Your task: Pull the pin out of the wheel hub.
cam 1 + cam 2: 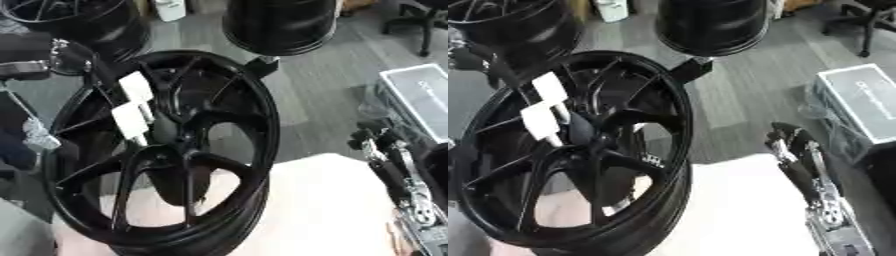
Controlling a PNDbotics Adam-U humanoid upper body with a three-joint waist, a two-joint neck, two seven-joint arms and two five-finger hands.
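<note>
A large black wheel (pixel 162 155) with curved spokes stands tilted on a pale surface (pixel 324 210), filling the left and middle of both views. At its centre is the hub (pixel 166 137). Two white rectangular tabs (pixel 133 102) sit on the spokes just above and left of the hub; whether either belongs to the pin cannot be told.

The left hand (pixel 39 57) shows at the upper left edge, close to the wheel's rim; its fingers are too blurred to say whether they are apart or together. The right hand (pixel 794 145) rests at the lower right, beside the wheel and not touching it, fingers pointing up and relaxed, holding nothing.

Behind the wheel stand two more black wheels (pixel 280 25). A grey box (pixel 420 97) lies on the floor at right.
</note>
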